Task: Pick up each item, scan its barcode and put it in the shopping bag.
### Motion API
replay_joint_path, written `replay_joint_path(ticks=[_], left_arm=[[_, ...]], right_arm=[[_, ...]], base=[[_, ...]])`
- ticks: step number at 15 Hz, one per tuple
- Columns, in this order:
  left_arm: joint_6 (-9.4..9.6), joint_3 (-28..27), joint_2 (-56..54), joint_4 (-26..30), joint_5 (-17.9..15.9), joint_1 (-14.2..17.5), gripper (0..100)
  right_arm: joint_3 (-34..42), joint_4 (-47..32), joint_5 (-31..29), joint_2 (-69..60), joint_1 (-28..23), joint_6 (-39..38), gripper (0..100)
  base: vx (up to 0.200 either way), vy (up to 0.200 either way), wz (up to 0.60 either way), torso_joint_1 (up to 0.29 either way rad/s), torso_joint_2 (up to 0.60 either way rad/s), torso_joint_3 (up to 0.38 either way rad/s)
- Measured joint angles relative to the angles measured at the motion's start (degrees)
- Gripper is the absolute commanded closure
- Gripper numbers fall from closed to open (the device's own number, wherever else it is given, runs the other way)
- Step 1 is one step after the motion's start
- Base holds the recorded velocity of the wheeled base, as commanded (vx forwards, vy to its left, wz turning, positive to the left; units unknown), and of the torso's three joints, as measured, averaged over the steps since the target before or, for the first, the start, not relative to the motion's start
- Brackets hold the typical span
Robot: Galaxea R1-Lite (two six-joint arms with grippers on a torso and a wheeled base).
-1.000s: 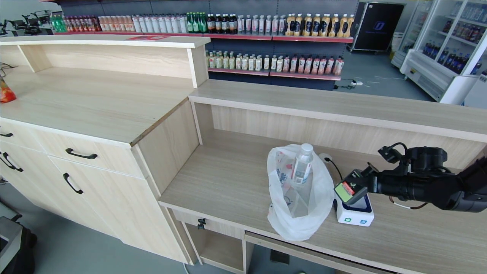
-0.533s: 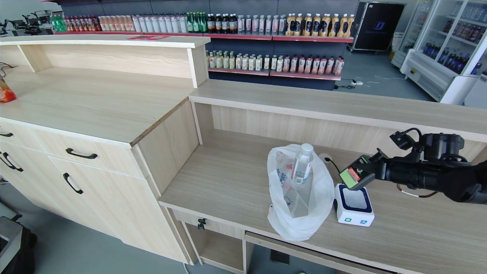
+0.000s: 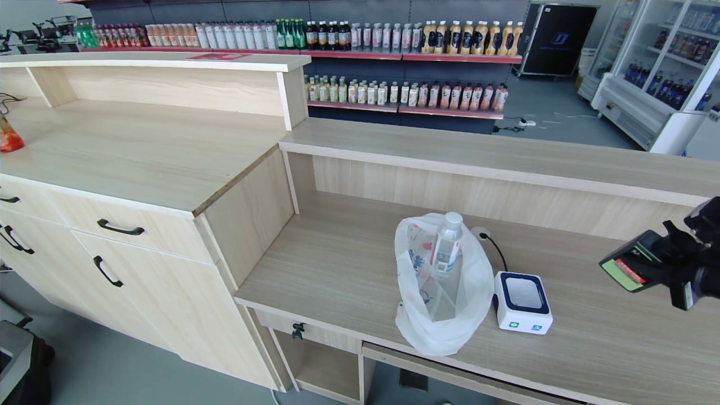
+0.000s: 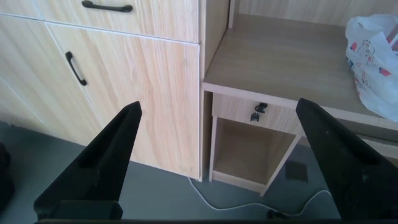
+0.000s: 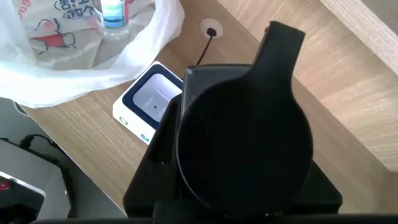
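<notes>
A white plastic shopping bag (image 3: 444, 304) stands on the lower counter with a clear water bottle (image 3: 448, 242) upright inside it. Just right of it sits the white barcode scanner (image 3: 523, 304). Far to the right, above the counter, my right gripper (image 3: 655, 261) is shut on a small dark box (image 3: 625, 268) with a green and red face. In the right wrist view this box (image 5: 242, 143) blocks the middle, with the scanner (image 5: 152, 102), the bag (image 5: 74, 56) and the bottle (image 5: 113, 14) beyond it. My left gripper (image 4: 217, 162) hangs open and empty, high before the cabinet.
A higher wooden counter (image 3: 140, 146) with drawers stands to the left, an orange packet (image 3: 8, 138) at its far left edge. A raised ledge (image 3: 495, 154) runs behind the lower counter. The scanner's cable enters a hole (image 3: 480, 232). Shelves of drinks stand behind.
My right arm has carried the small box from just above the scanner to the right, away from it. The bag, bottle and scanner have stayed put.
</notes>
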State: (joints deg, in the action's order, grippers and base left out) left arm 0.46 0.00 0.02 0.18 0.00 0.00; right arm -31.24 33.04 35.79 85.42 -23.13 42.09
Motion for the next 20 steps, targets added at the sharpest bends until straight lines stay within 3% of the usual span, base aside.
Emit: replay_joint_path(ticks=[2,8,14,20], left_arm=[[0.00,0.00,0.00,0.00,0.00,-0.02,0],[0.02,0.00,0.00,-0.02,0.00,0.00,0],[0.00,0.00,0.00,0.00,0.00,0.00,0],[-0.02,0.00,0.00,0.00,0.00,0.00,0]], right_arm=[[0.93,2.88,0.01,-3.12,2.93,1.72,100],[1.43,5.58,1.46,0.91,14.58,2.30,100],[0.74,6.46,7.12,18.43,16.87,1.87,100],[-2.43,12.69,7.53,30.62,18.92,1.91,100]], base=[[0.000,0.000,0.60,-0.005,0.00,0.005],[0.000,0.000,0.00,0.000,0.00,0.000],[0.000,0.000,0.00,0.000,0.00,0.000],[0.000,0.000,0.00,0.000,0.00,0.000]])
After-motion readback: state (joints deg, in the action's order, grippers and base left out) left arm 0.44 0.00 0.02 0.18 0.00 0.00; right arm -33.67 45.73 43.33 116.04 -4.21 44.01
